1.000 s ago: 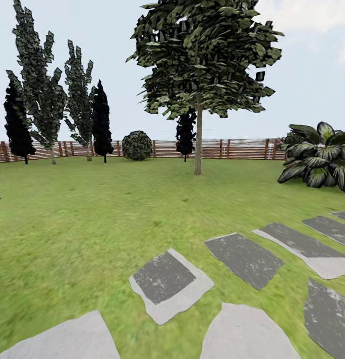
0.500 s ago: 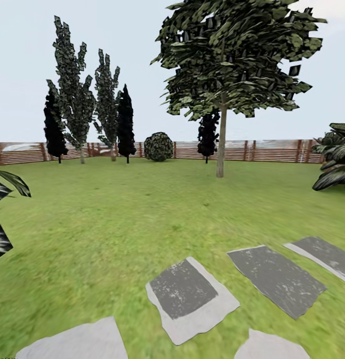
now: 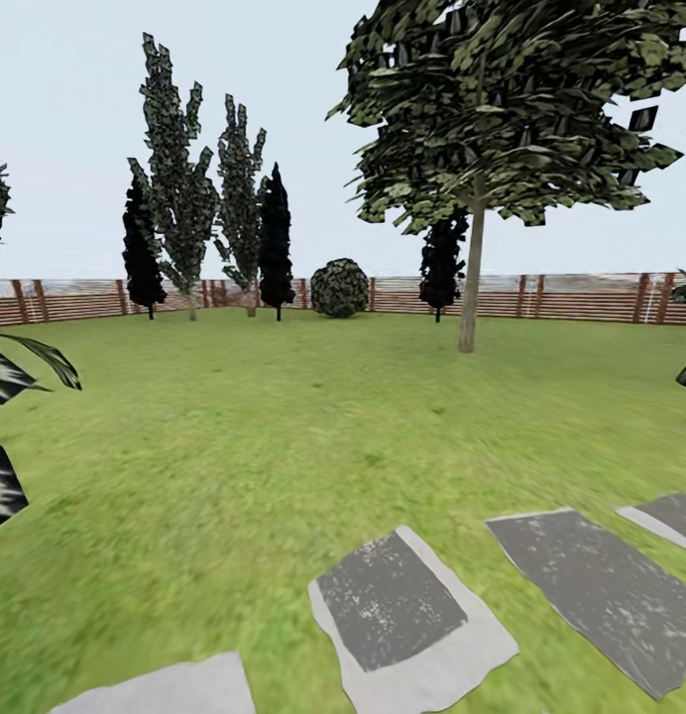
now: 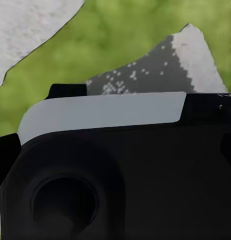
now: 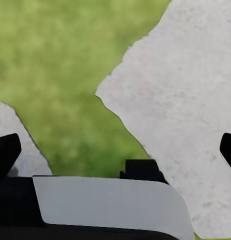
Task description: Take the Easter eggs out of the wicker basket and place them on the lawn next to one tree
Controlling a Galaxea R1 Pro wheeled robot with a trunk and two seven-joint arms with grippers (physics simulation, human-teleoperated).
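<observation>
The Easter eggs and the wicker basket are out of view. The head view looks across the lawn (image 3: 284, 416) of the garden to a tree (image 3: 469, 288) with a slim pale trunk and dark blocky leaves, standing right of centre before the fence (image 3: 581, 296). My left gripper (image 4: 115, 155) hangs over grass and a paving stone (image 4: 145, 75), its dark fingertips (image 4: 4, 160) at the picture's edges, wide apart, nothing between them. My right gripper (image 5: 115, 150) is likewise open above a pale stone (image 5: 185, 100) and grass.
Grey stepping stones (image 3: 402, 605) lie in the grass close in front, running off to the right (image 3: 601, 585). Tall narrow conifers (image 3: 276, 238) and a round bush (image 3: 339, 288) stand along the far fence. Broad dark leaves (image 3: 6, 377) reach in at the left edge.
The whole picture has slid to the right, so the camera has turned left. The leafy plant at the right has almost left the view; leaves have come in at the left.
</observation>
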